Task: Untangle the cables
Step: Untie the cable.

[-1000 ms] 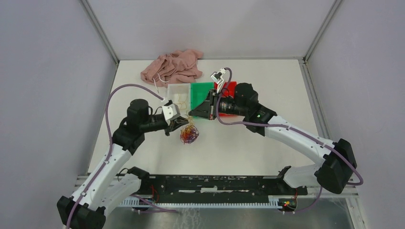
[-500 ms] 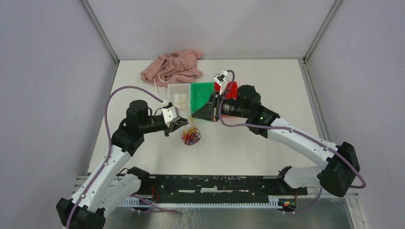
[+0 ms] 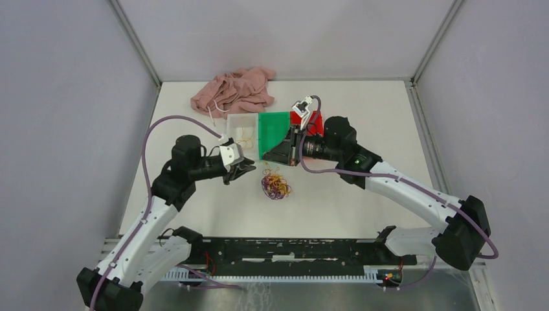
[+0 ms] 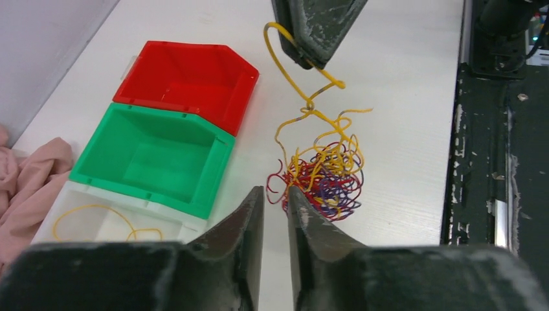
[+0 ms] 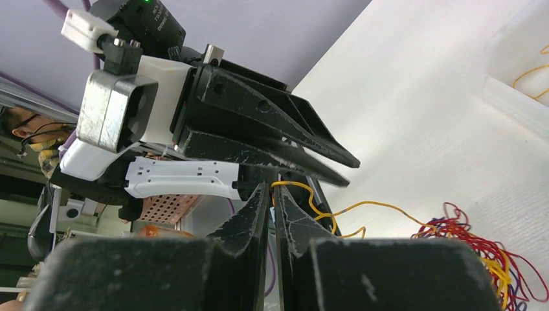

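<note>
Cables (image 3: 276, 184): a small tangle of yellow, red and purple strands, hanging above the tabletop (image 3: 343, 207) just in front of the green bin (image 4: 149, 159), between the two hands.

Yellow strand (image 4: 311, 105): drawn up out of the tangle in a loose loop and pinched at the tip of the right hand (image 5: 272, 188). The right fingers are seen almost together, with the strand caught between them. The rest of the tangle is seen hanging in the air below that hand.

Left hand (image 4: 274, 192): held well above the tabletop, near the tangle on its left side. A narrow gap is kept between the fingers; nothing is seen in it and no strand is touched.

Bins: three are set in a row, touching, behind the tangle. Red bin (image 4: 181, 81) and green bin are seen bare inside. White bin (image 4: 97, 228): a single loose yellow cable (image 4: 90, 207) is lying in it.

Pink garment (image 3: 234, 92): bunched at the far edge of the tabletop, just behind the white bin, well apart from the tangle.
</note>
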{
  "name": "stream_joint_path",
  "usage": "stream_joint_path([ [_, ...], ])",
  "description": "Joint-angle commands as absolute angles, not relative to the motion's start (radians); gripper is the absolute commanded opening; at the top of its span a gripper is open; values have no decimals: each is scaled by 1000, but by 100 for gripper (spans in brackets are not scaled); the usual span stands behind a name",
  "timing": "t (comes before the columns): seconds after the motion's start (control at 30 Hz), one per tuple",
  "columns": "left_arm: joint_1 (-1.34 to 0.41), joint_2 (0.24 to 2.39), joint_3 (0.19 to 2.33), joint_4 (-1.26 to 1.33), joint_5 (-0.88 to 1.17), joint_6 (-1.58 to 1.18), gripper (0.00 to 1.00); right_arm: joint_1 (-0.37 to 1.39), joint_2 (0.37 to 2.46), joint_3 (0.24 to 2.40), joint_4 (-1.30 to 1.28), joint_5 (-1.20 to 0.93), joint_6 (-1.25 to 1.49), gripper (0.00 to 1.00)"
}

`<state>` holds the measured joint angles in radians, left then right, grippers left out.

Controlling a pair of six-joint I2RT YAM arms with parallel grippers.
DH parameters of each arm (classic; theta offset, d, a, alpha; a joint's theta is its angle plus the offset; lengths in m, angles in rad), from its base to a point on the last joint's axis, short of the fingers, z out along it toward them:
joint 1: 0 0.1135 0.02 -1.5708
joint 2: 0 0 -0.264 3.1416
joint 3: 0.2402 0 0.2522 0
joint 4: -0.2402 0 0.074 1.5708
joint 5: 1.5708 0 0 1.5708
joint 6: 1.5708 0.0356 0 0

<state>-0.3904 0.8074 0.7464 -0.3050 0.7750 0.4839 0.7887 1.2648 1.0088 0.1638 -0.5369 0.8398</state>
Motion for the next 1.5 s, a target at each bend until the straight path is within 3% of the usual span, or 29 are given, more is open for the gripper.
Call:
stream_joint_path([
  [0.0, -396, 828, 795, -316, 915, 396, 39, 783, 1236, 1011, 216, -538, 832, 12],
  [0.1, -401, 837, 784, -324, 955, 373, 49, 783, 1241, 1014, 226, -546, 838, 12],
  [0.47, -410, 836, 699, -147, 782, 398, 38, 783, 1260, 1029, 261, -578, 869, 11],
  [0.73, -422, 837, 656, -129, 786, 400, 47, 782, 1279, 1045, 290, -618, 896, 11],
  [1.07, -437, 897, 691, -2, 835, 143, 55, 782, 1294, 1057, 298, -642, 910, 10],
  [1.4, -462, 912, 679, 39, 609, 216, 41, 784, 1297, 1068, 336, -678, 940, 11],
  [1.47, -461, 913, 688, 65, 633, 164, 38, 784, 1300, 1067, 332, -681, 940, 15],
])
